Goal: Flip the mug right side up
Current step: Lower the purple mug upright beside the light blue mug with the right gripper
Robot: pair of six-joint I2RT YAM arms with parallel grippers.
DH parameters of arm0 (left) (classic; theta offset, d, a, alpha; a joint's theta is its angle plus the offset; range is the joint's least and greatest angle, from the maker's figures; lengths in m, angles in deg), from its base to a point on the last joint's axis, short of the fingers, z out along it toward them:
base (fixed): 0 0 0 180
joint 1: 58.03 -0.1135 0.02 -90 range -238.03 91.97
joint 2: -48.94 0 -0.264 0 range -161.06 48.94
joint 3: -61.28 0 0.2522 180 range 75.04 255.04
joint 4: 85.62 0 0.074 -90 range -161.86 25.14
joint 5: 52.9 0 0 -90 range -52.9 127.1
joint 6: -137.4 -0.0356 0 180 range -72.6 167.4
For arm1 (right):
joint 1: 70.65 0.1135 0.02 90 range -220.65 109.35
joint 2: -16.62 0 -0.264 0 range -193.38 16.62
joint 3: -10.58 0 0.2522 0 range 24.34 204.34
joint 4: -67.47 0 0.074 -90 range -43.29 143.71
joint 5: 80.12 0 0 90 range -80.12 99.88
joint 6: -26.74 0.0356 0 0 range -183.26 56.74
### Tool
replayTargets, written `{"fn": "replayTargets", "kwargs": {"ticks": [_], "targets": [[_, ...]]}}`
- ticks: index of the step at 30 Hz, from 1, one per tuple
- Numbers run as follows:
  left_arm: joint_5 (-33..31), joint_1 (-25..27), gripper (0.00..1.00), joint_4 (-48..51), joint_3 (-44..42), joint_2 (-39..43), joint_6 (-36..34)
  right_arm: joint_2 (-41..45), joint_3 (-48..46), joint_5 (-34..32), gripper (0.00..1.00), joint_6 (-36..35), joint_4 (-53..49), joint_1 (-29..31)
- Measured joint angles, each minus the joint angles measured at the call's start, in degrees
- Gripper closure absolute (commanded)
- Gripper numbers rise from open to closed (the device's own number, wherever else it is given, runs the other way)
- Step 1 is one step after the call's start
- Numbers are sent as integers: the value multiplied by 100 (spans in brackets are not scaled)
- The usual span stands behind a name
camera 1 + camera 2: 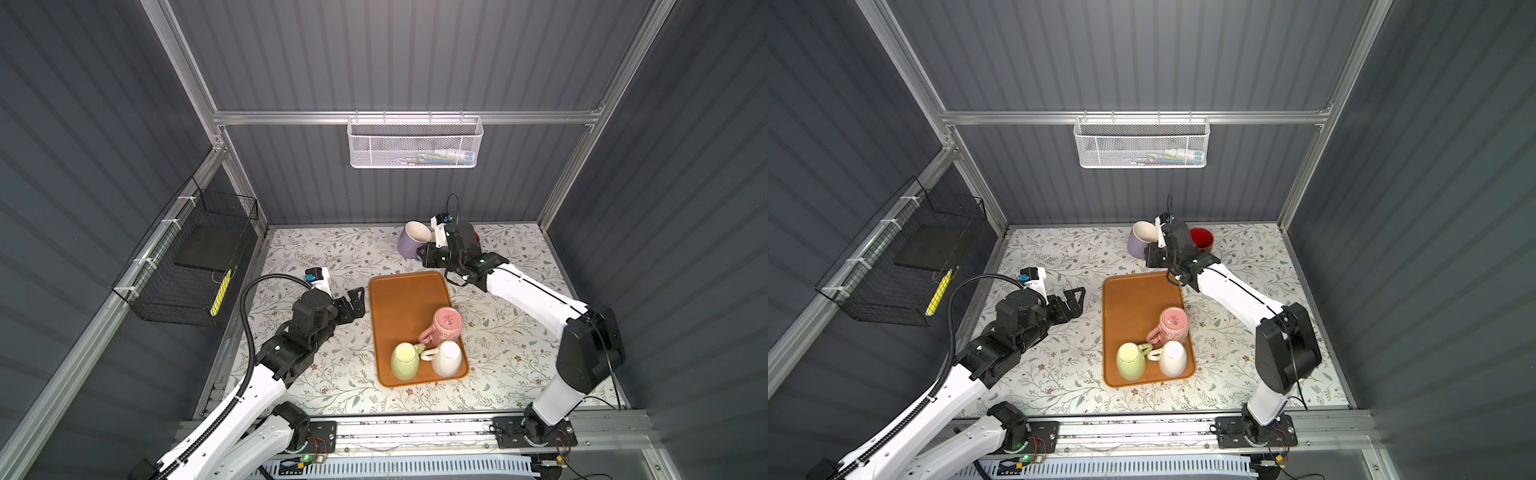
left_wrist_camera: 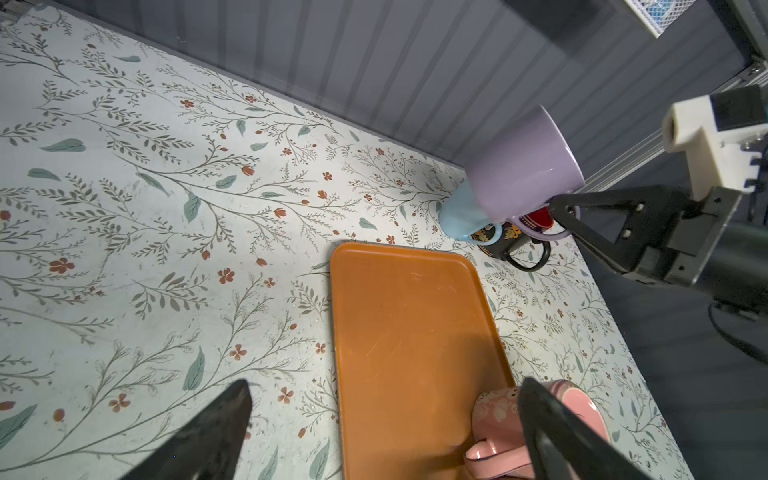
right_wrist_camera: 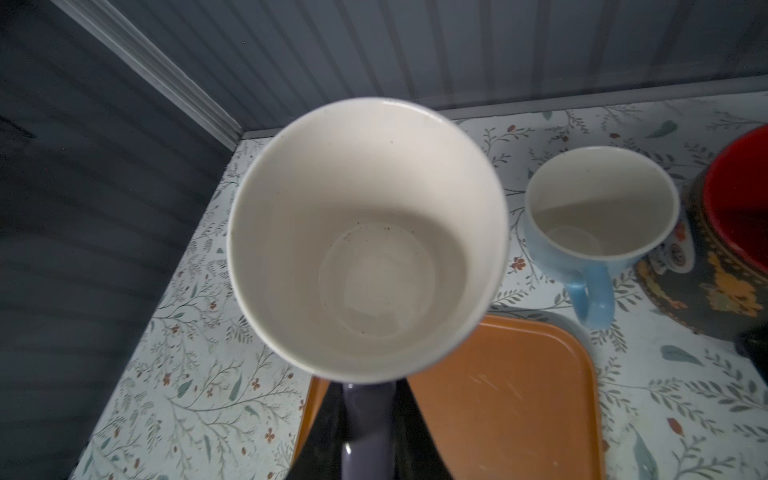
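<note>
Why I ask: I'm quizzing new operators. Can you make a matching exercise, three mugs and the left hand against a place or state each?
Things
1. purple ceramic mug
2. pink ceramic mug
3. light blue ceramic mug
4. left hand

Places and states
A. open and empty, beside the orange plastic tray
B. upright on the floral table, mouth up
C. base up on the tray
D. tilted, its handle gripped by the right hand

Pairs: 1-D, 2-C, 3-B, 4-A
</note>
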Motion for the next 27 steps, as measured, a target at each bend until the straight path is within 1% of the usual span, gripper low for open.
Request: {"fn": "replayTargets", "kwargs": {"ticks": [6,14,27], "targets": [[2,0,0,79,-409,20,85,-763,802,-638,100,-48,-372,236],[11,0,0,74,-763,26,149,-1432,1294,-1220,100,-236,-557,372],[33,0,0,-72,-1071,94,144,-2365,1934,-1644,100,-435,-673,352]]}}
